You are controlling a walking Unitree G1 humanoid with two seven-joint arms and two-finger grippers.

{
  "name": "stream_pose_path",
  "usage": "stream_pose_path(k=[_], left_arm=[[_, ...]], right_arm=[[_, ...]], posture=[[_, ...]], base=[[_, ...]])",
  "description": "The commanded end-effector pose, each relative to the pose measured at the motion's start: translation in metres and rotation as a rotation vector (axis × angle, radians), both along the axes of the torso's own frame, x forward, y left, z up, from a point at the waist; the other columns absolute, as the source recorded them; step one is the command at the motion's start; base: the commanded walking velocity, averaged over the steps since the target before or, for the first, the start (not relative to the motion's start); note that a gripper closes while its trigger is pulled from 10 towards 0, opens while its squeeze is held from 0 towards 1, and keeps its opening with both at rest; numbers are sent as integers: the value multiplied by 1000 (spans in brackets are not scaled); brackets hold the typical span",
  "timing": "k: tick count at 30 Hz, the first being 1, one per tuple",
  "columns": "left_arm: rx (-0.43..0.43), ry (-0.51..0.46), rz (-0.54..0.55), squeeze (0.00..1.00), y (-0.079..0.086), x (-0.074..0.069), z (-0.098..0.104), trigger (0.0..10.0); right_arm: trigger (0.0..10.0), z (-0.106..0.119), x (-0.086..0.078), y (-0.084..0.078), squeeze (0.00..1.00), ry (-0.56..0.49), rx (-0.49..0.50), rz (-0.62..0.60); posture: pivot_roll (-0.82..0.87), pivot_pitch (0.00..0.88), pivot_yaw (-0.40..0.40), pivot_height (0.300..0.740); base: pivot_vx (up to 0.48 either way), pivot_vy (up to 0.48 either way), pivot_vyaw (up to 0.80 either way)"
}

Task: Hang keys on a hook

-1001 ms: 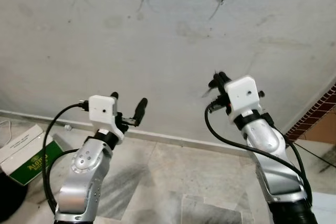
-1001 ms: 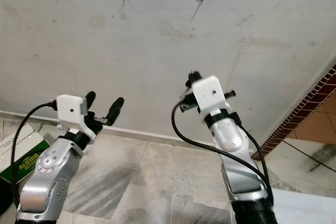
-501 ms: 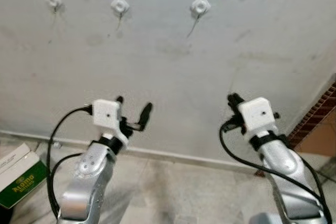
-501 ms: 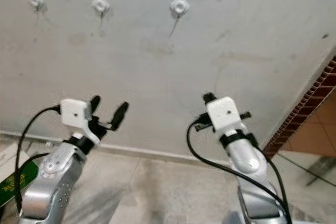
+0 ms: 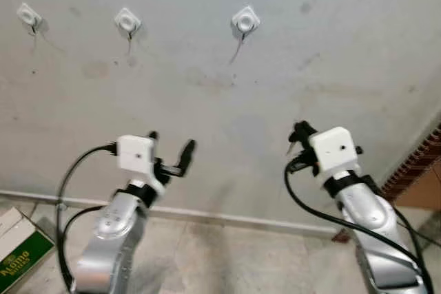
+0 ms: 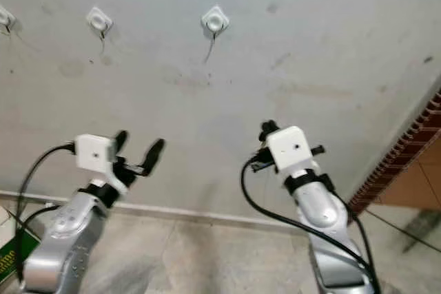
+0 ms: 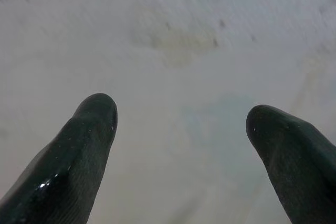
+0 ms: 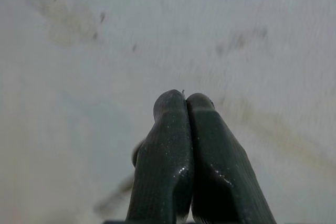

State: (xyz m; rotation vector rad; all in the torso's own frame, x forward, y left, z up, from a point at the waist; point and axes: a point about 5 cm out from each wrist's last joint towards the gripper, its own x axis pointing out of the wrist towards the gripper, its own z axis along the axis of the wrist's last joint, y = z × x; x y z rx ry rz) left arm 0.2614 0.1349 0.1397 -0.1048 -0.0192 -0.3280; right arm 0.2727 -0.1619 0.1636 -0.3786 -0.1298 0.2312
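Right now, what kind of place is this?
Probably a home hallway or entry corner: a bare stained wall with white hooks in a row, a marble-like floor, and a brick edge on the right.

Green box [image 5: 19, 258] — "Alomo", partly legible

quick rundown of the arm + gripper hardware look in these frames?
Two silver metal arms with small dark screw holes in the forearm shells. Each wrist carries a white boxy camera housing with a black cable looping back down the arm. Left gripper and right gripper each have two long, rounded, glossy black fingers with a finely textured surface. No markings or labels visible.
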Motion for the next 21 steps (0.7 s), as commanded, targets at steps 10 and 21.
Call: stream_pose_path(k=[10,21], left_arm=[[20,-1,30,0,9,-1,0,10000],[55,3,-138,0,-7,-16,-4,10000]], right_arm=[[10000,5,1,9,0,-9,10,45],[10000,28,23,26,0,-62,44,160]], posture=[[-12,94,20,740],[1,108,22,740]], base=[[115,130,0],[0,0,0]])
